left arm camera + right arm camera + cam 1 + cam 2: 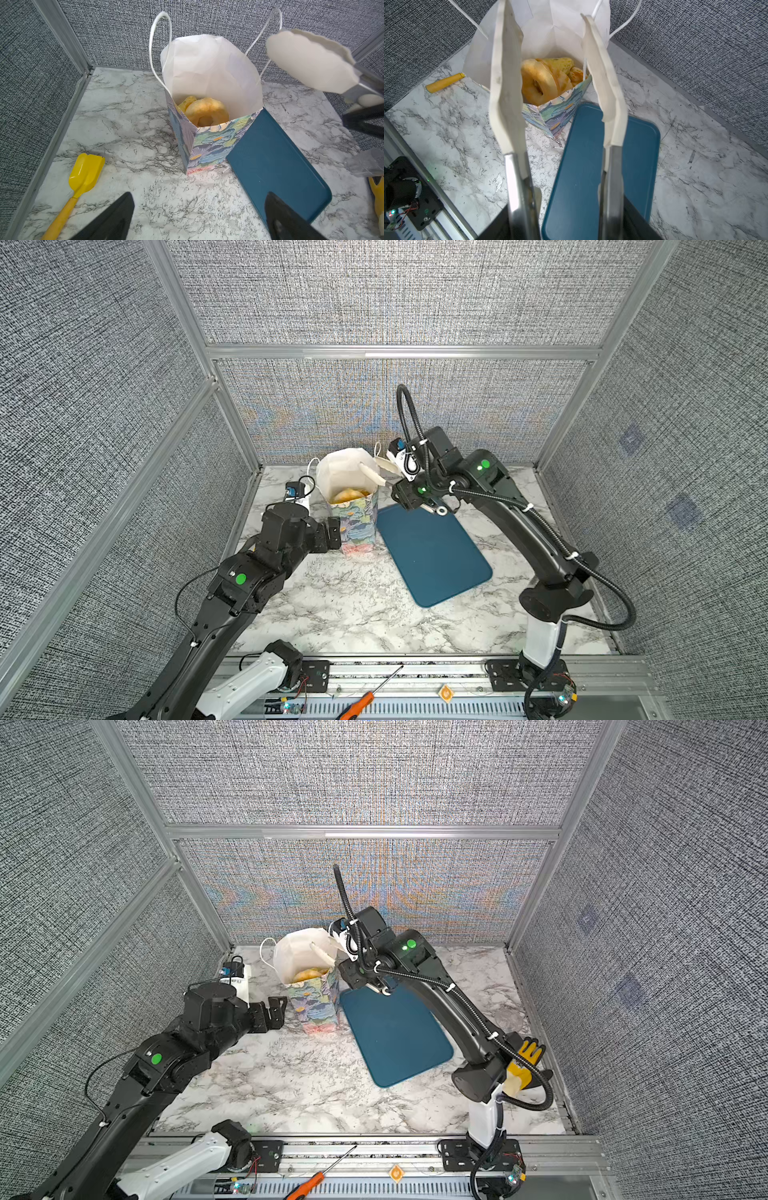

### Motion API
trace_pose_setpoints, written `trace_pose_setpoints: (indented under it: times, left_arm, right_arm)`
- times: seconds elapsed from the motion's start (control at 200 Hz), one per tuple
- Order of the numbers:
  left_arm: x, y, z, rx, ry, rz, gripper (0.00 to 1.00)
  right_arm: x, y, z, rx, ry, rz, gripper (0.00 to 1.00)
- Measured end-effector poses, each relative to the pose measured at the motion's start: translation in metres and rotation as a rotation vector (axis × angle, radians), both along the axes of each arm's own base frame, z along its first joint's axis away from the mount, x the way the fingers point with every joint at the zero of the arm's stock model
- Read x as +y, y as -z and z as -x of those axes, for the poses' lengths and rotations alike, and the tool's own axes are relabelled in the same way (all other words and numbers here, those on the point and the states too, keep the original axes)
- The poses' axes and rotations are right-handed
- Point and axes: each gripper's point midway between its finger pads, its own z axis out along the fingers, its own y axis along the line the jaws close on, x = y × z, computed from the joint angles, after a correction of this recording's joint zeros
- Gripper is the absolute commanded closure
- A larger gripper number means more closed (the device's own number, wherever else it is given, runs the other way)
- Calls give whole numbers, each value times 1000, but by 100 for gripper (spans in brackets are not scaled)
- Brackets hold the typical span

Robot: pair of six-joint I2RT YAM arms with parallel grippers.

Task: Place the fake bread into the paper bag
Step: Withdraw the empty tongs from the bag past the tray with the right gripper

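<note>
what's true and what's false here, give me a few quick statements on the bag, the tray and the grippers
1. The blue tray has nothing on it. True.
2. The paper bag lies on its side. False: it stands upright with its mouth open.
3. A ring doughnut sits inside the bag. True.
4. The left gripper is clamped on the bag. False: it is open, and the bag is not between its fingers.
5. The tongs held by the right gripper carry a pastry. False: their white tips are spread apart above the bag's mouth with nothing between them.
</note>
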Motion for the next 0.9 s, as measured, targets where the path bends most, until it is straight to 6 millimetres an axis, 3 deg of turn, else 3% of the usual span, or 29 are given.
trace_pose_setpoints:
  times: [0.195,0.4,0.47,0.635,0.895]
  left_arm:
    - [-1,1,0,-2,3,4,1]
    - [-5,3,1,4,20,20,1]
    - [-5,3,1,3,21,21,1]
    - [-5,7,1,-5,19,31,1]
    - [-6,11,2,-7,24,37,1]
  right_arm:
    - [-27,-6,8,-34,31,15,37]
    - [-64,0,13,-64,99,42,36]
    - [-72,-2,7,-99,129,22,34]
    - [-121,18,5,-92,244,51,34]
    - [-172,52,2,-64,383,58,33]
